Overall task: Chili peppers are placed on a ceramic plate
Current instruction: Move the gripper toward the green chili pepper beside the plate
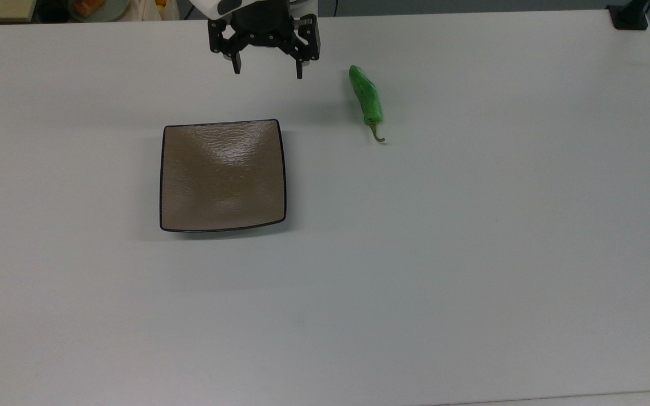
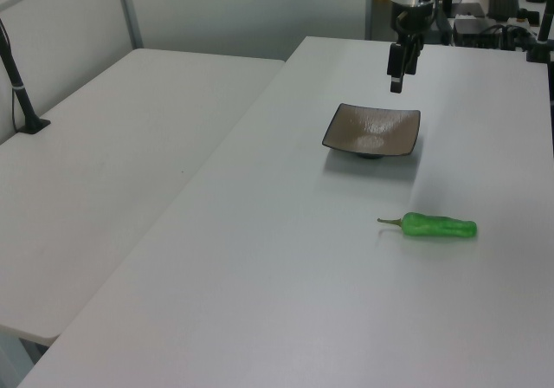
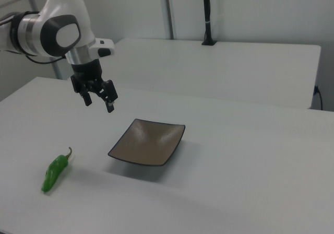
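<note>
One bright green chili pepper point(image 1: 365, 97) with a thin curved stem lies on the white table, right of the plate in the top view; it also appears as the pepper point(image 2: 440, 227) and the pepper point(image 3: 55, 172). The square brown ceramic plate point(image 1: 223, 175) with a black rim is bare, also seen as the plate point(image 2: 372, 131) and the plate point(image 3: 148, 141). My gripper point(image 1: 268, 72) hangs open and holding nothing above the table, beyond the plate's far edge and to the pepper's left in the top view. The gripper point(image 3: 99, 102) is well above the surface; the gripper point(image 2: 396, 80) too.
The white table point(image 1: 415, 282) stretches wide around both things. A second white table point(image 2: 112, 163) adjoins it. A black post base point(image 1: 628, 17) is clamped at the top view's far right corner. Clutter sits beyond the far edge.
</note>
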